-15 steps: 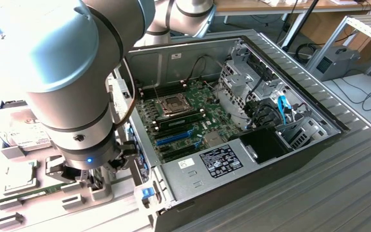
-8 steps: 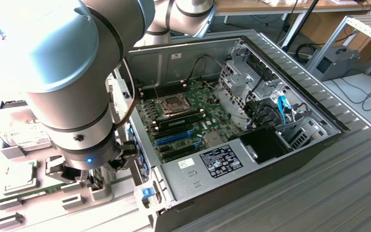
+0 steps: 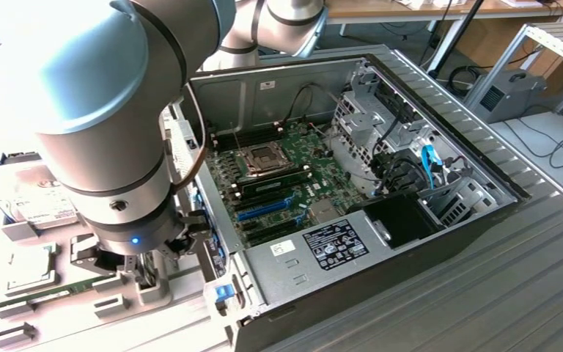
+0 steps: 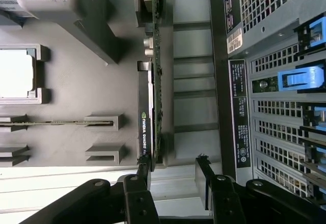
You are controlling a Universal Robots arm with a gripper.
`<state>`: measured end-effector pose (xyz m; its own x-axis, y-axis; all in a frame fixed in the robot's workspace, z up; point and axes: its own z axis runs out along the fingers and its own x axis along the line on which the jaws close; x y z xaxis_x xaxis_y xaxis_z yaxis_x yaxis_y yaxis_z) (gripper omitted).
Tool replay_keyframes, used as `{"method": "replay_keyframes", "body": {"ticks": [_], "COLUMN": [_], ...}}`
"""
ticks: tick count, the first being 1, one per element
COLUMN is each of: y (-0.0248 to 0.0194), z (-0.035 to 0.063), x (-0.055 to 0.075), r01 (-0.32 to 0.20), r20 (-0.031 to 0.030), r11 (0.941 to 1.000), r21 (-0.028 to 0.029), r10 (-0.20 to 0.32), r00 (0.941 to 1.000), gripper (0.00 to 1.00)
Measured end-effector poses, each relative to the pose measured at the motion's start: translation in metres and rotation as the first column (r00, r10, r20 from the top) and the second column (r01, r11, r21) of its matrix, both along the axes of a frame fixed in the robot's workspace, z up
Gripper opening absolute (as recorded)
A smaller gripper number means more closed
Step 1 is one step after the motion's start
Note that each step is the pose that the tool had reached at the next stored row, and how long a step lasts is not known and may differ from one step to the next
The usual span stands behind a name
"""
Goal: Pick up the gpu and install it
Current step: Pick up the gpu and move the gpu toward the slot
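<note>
And there was the big silver, round-jointed robot arm (image 3: 86, 95), looming over the exterior view's left and reaching straight down to the parts tray. Beside it, on the exterior view's right, lay the large black-and-grey metal computer case (image 3: 252, 92), side panel off, its green motherboard (image 3: 292, 169) in plain sight. The flat grey plastic tray with raised holders (image 4: 102, 81) sat just beside the case's perforated back panel. Standing on edge in one of those holders was the gpu (image 4: 145, 102), a thin flat card with a black face carrying an NVIDIA Quadro label and a green circuit board behind it, running parallel to the case and near it. The black two-finger gripper (image 4: 173, 160) hung right at the card's end with its jaws spread wide and nothing in its grasp. One of the fingers (image 4: 144, 165) lined up with the card's black face; whether it touched could not be told. The other sat apart on the side toward the case. Further out on the tray lay the silver hard drive with a white label (image 3: 37, 207), then the small square silver processor chip (image 3: 29, 273), then the narrow green RAM stick (image 3: 56, 295). A little blue plastic latch (image 4: 303, 76) showed on the case's back.
</note>
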<state>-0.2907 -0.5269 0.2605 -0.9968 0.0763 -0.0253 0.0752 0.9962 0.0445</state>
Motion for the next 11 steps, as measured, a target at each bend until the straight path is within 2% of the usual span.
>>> {"method": "replay_keyframes", "body": {"ticks": [3, 5, 7, 9, 10, 11], "y": [0.0, 0.0001, 0.0004, 0.0015, 0.0043, 0.0069], "z": [0.0027, 0.0028, 0.003, 0.0029, 0.0022, 0.0014], "x": [0.0, -0.0006, -0.0025, -0.0058, -0.0073, -0.0076], "r01": [0.0, 0.0, 0.0, 0.0, 0.0, 0.0], "r20": [0.0, 0.0002, 0.0, 0.0, 0.0001, 0.0002], "r11": [1.0, 1.0, 1.0, 0.9998, 0.9997, 0.9997], "r21": [0.0, 0.0026, 0.0083, 0.0184, 0.0252, 0.0263], "r10": [0.0, 0.0, 0.0, 0.0, 0.0, 0.0], "r00": [1.0, 1.0, 1.0, 1.0, 1.0, 1.0], "gripper": [0.48, 0.48, 0.48, 0.48, 0.48, 0.48]}}
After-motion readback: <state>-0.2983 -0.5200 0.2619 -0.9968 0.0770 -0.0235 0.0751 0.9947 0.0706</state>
